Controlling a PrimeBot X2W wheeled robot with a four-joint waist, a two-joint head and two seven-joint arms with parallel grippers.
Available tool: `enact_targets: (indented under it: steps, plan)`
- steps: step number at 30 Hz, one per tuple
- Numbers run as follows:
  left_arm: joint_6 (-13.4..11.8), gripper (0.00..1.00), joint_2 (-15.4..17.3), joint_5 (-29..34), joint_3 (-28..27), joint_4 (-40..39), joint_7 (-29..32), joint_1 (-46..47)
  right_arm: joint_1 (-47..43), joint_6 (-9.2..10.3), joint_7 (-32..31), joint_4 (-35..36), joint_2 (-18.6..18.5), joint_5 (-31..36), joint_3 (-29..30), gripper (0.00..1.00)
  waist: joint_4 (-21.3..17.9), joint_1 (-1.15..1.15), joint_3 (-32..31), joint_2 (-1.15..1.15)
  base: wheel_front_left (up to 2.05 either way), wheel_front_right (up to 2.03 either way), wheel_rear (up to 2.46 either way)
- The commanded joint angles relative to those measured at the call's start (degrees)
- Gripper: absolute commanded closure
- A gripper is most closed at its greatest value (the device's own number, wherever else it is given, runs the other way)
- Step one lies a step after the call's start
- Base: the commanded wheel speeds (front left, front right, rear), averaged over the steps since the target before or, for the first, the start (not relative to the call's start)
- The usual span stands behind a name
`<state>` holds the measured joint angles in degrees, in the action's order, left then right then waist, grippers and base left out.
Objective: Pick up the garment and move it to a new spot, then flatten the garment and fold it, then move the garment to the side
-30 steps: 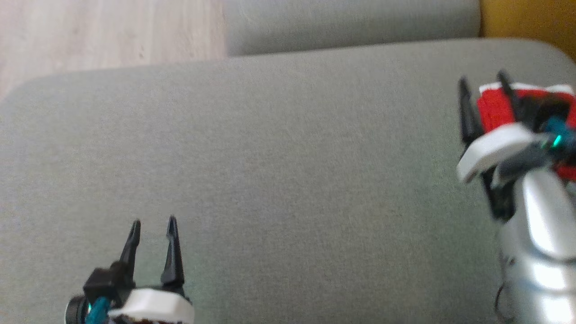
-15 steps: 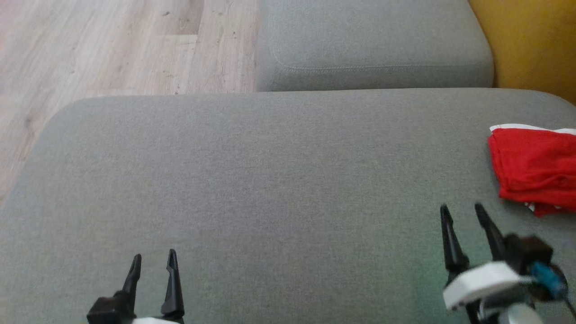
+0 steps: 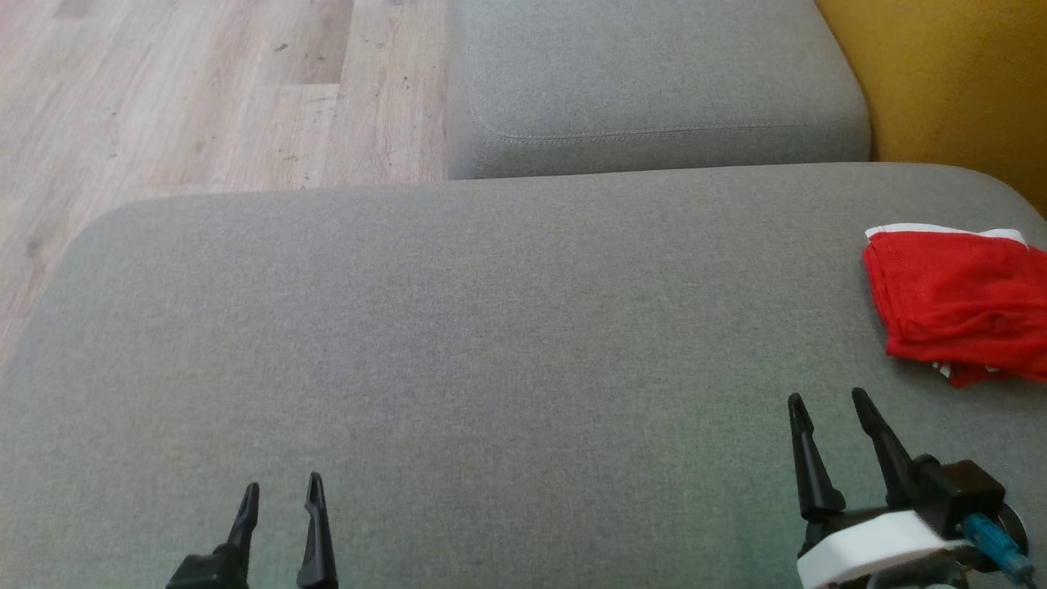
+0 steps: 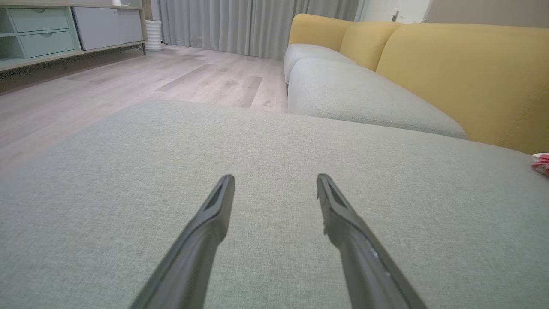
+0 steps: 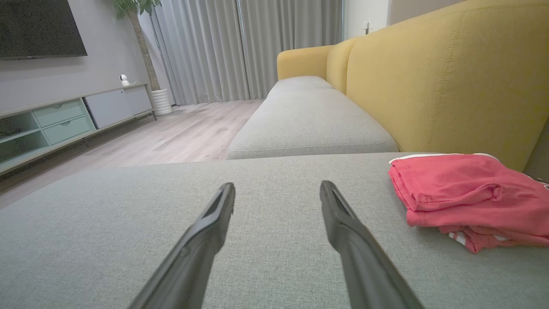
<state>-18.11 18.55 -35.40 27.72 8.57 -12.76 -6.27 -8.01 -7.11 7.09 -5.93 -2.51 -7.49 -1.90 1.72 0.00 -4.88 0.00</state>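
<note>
**Head view: left tool (image 3: 282, 484) and right tool (image 3: 827, 398) open, garment (image 3: 957, 311) at right**

Nearest us, both tools hover over the grey seat cushion (image 3: 491, 327), jaws spread, holding nothing. Beyond our right tool and apart from it, the red garment lies folded on the cushion's right side, near the yellow backrest (image 3: 941, 82). Farthest: wood floor (image 3: 204, 98).

Slim black tapered fingers (image 3: 806, 458), white collar (image 3: 867, 546), teal cable (image 3: 991, 546)
</note>
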Motion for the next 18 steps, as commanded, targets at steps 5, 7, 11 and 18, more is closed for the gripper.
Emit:
enact_targets:
  steps: [5, 7, 11, 18]
  plan:
    - [-0.45, 0.00, 0.44, -0.48, -1.88, -1.03, -0.47, 2.03, 1.19, -0.37, -0.12, 2.40, -0.37, 0.56, -1.45, 0.00, 0.21, 0.00, 0.11, 0.00, 0.00, 0.00, 0.00]
    - [-0.40, 0.00, 0.39, -0.53, -1.76, -1.06, -0.43, 2.09, 1.24, -0.37, -0.18, 2.39, -0.37, 0.52, -1.52, 0.00, 0.36, 0.00, 0.14, 0.00, 0.00, 0.00, 0.00]
    - [-0.34, 0.00, 0.34, -0.65, -1.60, -1.28, -0.45, 2.29, 1.41, -0.37, -0.18, 2.08, -0.37, 0.43, -1.69, 0.00, 0.68, 0.00, 0.29, 0.00, 0.00, 0.00, 0.00]
    - [-0.02, 1.00, -1.06, -0.87, 0.35, 2.63, 0.16, -0.67, -0.55, 0.01, -0.10, -3.11, 0.01, -0.09, -0.40, 1.00, 0.79, 0.01, 0.37, 0.00, 0.00, 0.00, 0.00]
